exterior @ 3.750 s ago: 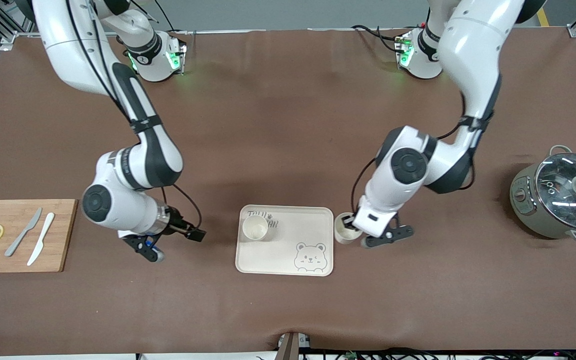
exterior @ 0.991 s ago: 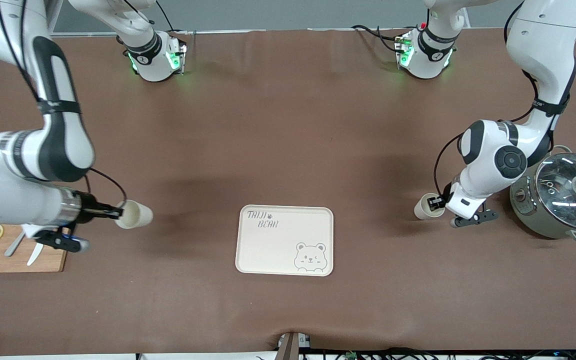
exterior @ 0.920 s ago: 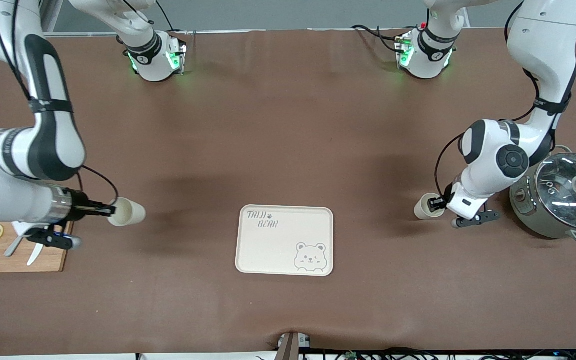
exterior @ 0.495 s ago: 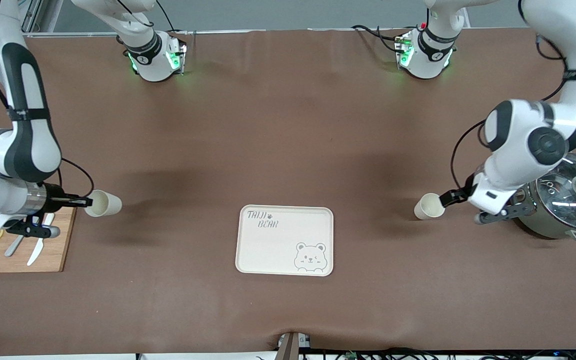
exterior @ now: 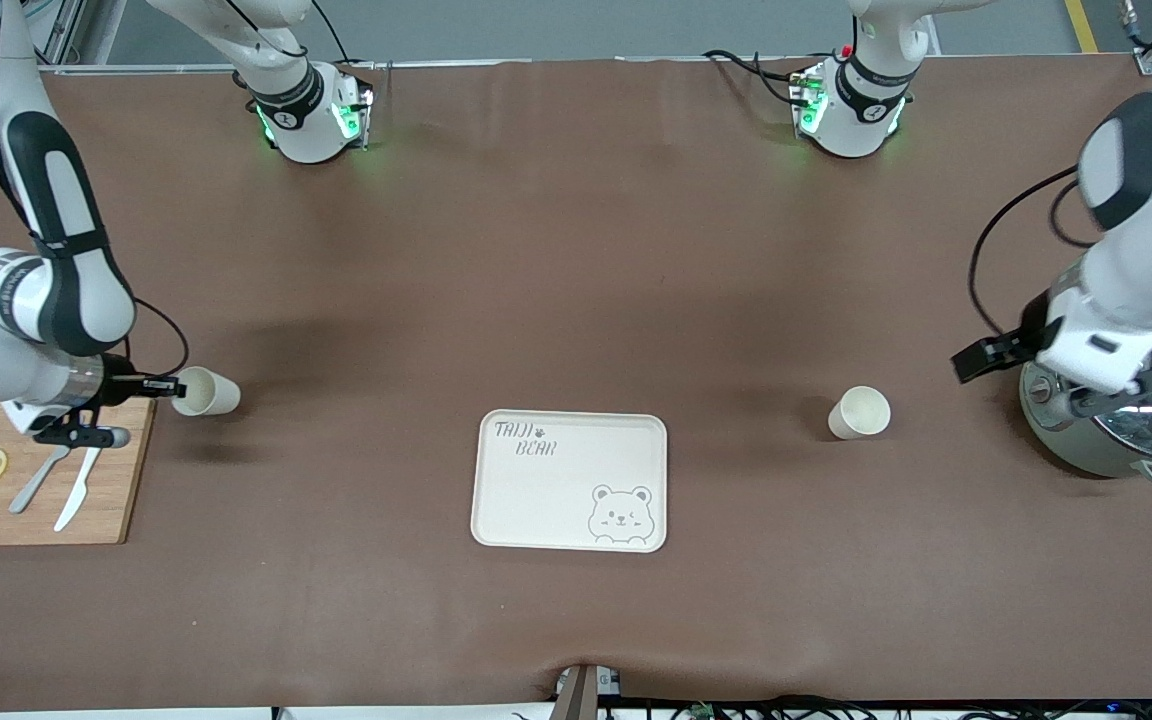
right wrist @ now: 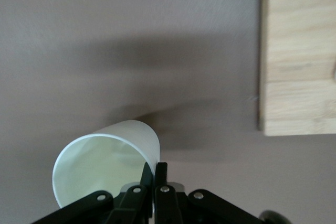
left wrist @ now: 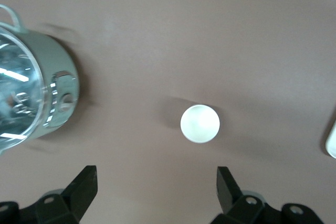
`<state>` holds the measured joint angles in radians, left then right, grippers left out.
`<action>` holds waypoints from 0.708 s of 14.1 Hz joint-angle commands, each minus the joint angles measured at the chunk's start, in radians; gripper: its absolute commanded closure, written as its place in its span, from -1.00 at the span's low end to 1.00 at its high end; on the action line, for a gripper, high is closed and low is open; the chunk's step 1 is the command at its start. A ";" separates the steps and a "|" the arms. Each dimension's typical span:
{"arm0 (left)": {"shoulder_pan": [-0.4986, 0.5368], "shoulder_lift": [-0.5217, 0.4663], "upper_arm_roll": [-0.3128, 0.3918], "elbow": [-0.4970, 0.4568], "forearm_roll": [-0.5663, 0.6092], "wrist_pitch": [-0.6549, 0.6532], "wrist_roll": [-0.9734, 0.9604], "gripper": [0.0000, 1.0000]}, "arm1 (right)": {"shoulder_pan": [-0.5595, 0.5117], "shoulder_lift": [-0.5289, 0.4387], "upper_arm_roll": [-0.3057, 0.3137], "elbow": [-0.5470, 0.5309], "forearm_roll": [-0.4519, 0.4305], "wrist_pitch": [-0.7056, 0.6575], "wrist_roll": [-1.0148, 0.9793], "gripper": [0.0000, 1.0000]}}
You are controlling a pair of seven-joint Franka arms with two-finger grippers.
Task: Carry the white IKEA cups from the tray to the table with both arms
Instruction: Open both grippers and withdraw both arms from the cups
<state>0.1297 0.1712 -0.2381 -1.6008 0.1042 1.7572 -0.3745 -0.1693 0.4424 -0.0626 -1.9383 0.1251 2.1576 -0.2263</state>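
One white IKEA cup (exterior: 860,412) stands upright on the brown table, toward the left arm's end and beside the bear-printed tray (exterior: 570,500). In the left wrist view this cup (left wrist: 200,124) shows from above, round rim up. My left gripper (exterior: 986,358) hangs open and empty above the table between that cup and the pot; its fingers (left wrist: 84,187) are wide apart, clear of the cup. My right gripper (exterior: 171,385) is shut on the wall of the other white cup (exterior: 208,391), which hangs tilted beside the cutting board. The pinched rim of the cup (right wrist: 105,166) shows at my right gripper (right wrist: 156,174).
A grey-green pot with a glass lid (exterior: 1116,410) stands at the left arm's end, partly under the left wrist. A wooden cutting board (exterior: 36,500) with two lemon slices and two knives lies at the right arm's end. The tray holds nothing.
The left gripper opened, let go of its cup on the table, then rose and drew off toward the pot. The right arm carried its cup farther toward the cutting board.
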 commanded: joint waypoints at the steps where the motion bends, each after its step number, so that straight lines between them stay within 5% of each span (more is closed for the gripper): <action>1: 0.007 0.016 -0.003 0.116 -0.008 -0.096 0.005 -1.00 | -0.009 -0.054 0.017 -0.080 -0.012 0.046 -0.007 1.00; 2: 0.007 0.011 -0.001 0.131 -0.008 -0.110 0.005 -1.00 | -0.009 -0.053 0.017 -0.091 -0.012 0.068 -0.007 1.00; 3: 0.007 0.010 -0.003 0.150 -0.008 -0.128 0.005 -1.00 | -0.012 -0.048 0.017 -0.090 -0.012 0.073 -0.005 0.73; 5: 0.008 0.002 -0.001 0.191 -0.008 -0.188 0.005 -1.00 | -0.010 -0.048 0.017 -0.068 -0.004 0.074 -0.001 -0.99; 10: 0.008 -0.041 0.003 0.213 -0.004 -0.242 0.015 -1.00 | -0.007 -0.059 0.017 0.128 -0.012 -0.199 0.002 -1.00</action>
<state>0.1331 0.1668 -0.2355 -1.4005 0.1042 1.5416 -0.3744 -0.1676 0.4009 -0.0523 -1.8844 0.1242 2.0842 -0.2263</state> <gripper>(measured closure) 0.000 0.317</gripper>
